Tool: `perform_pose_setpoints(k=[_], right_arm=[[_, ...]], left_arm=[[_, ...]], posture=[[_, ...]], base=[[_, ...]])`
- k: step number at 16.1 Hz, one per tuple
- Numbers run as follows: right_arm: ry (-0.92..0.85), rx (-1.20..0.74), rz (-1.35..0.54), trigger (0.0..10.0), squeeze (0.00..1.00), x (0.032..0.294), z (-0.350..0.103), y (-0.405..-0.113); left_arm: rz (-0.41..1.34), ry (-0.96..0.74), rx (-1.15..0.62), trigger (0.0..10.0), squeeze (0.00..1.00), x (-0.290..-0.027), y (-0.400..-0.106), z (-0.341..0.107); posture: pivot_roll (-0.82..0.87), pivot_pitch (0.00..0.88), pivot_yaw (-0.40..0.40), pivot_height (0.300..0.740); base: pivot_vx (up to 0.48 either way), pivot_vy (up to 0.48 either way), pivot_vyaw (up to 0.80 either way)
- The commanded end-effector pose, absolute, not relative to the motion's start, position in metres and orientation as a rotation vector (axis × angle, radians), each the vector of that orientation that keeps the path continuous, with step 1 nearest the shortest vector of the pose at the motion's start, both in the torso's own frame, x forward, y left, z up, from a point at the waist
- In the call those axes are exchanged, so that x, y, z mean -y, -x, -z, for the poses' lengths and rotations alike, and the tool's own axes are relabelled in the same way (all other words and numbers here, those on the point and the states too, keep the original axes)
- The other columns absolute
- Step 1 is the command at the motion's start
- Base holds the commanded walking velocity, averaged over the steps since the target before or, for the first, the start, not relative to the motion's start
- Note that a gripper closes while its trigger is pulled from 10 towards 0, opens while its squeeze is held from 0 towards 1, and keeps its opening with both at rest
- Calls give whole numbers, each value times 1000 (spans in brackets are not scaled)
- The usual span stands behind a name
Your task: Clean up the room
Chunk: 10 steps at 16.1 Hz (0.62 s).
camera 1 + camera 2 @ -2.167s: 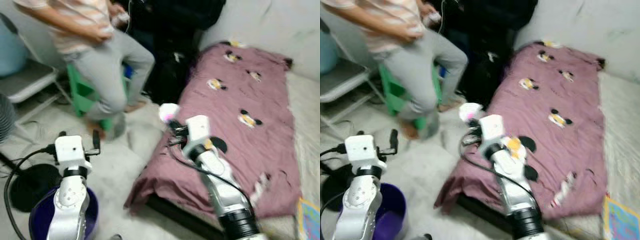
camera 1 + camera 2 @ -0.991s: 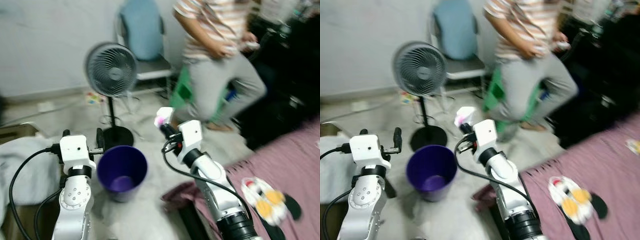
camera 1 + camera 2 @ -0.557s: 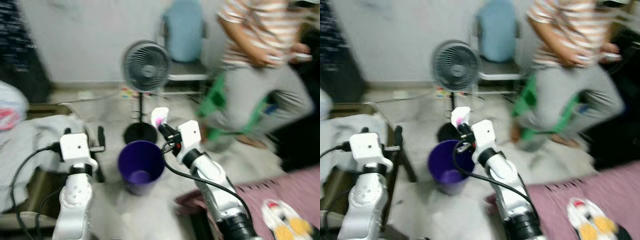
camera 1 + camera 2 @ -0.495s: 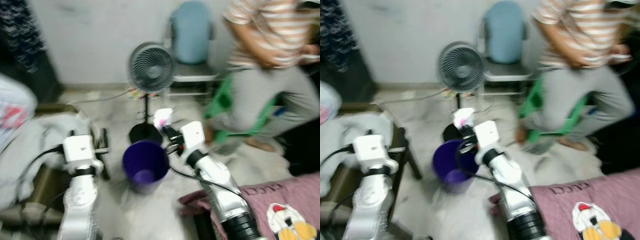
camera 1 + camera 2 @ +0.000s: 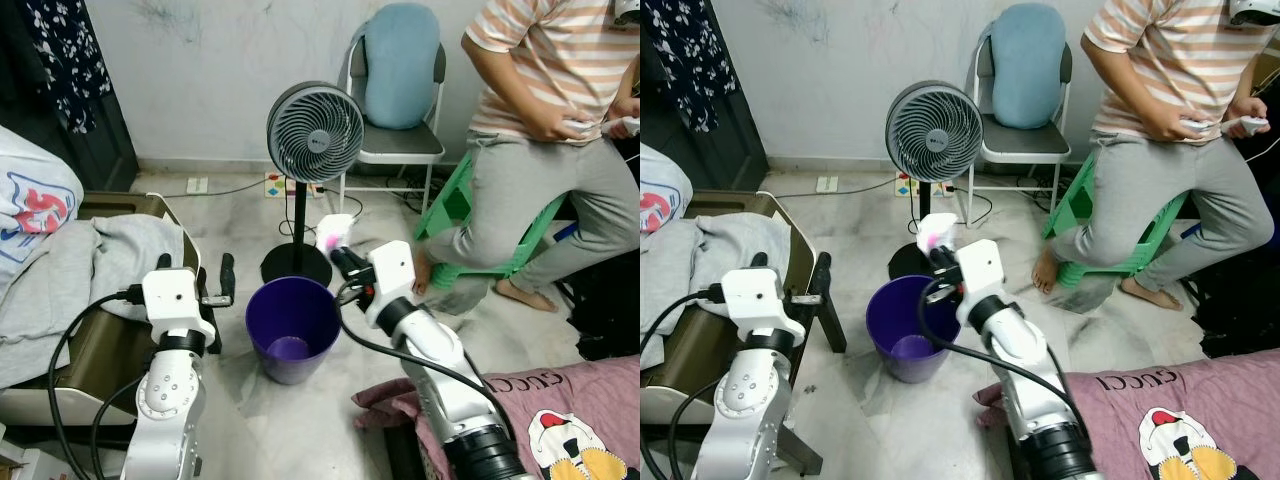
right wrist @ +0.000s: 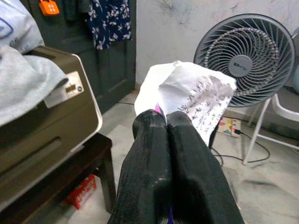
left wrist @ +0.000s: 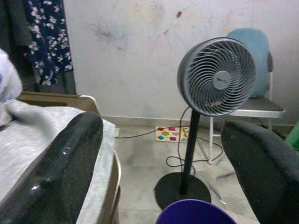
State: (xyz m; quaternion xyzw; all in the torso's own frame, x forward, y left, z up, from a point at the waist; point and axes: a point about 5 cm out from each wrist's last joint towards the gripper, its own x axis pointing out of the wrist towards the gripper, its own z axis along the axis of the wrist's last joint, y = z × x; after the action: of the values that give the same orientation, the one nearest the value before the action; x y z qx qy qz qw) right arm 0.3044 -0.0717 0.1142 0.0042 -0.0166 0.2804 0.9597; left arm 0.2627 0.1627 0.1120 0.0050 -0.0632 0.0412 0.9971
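My right gripper [image 5: 342,258] is shut on a crumpled white paper [image 5: 333,231] with a pink patch. It holds the paper a little above the far right rim of a purple bin [image 5: 290,362] on the floor. In the right wrist view the two fingers [image 6: 154,154] press together on the paper [image 6: 191,95]. My left gripper [image 7: 159,154] is open with nothing between its fingers. It hovers to the left of the bin [image 7: 196,215], and one finger [image 5: 226,274] points forward.
A standing fan [image 5: 315,128] is just behind the bin, its round base close to the rim. Behind that is a chair [image 5: 395,150]. A person [image 5: 540,150] sits on a green stool [image 5: 447,215] at the right. A grey cloth [image 5: 70,270] on a brown case lies left. A purple bedspread [image 5: 570,410] fills the lower right.
The camera has swung left from the bed to the bin and fan, and has now steadied. The right gripper still holds the paper, now by the bin's far rim.
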Motion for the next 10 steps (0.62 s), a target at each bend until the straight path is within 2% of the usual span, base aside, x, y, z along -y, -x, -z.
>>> perform_pose_setpoints(k=[1, 2, 8, 10], right_arm=[[-5, 47, -576, 10000, 0, 71, -117, -305], [-5, 47, -577, 10000, 0, 71, -118, -305], [-7, 49, -582, 10000, 0, 70, -118, -305], [-2, 58, -584, 10000, 0, 70, -119, -306]], left_arm=[[-80, -12, 141, 10000, 0, -163, -262, -115], [-76, -11, 141, 10000, 0, -163, -262, -115], [-67, -10, 137, 10000, 0, -162, -262, -114], [-58, -7, 142, 10000, 0, -161, -262, -115]], posture=[[-11, 53, -121, 740], [-11, 55, -121, 740], [-11, 53, -122, 740], [-3, 49, -122, 740]], base=[[0, 0, 0], [0, 0, 0], [245, 0, 0], [285, 0, 666]])
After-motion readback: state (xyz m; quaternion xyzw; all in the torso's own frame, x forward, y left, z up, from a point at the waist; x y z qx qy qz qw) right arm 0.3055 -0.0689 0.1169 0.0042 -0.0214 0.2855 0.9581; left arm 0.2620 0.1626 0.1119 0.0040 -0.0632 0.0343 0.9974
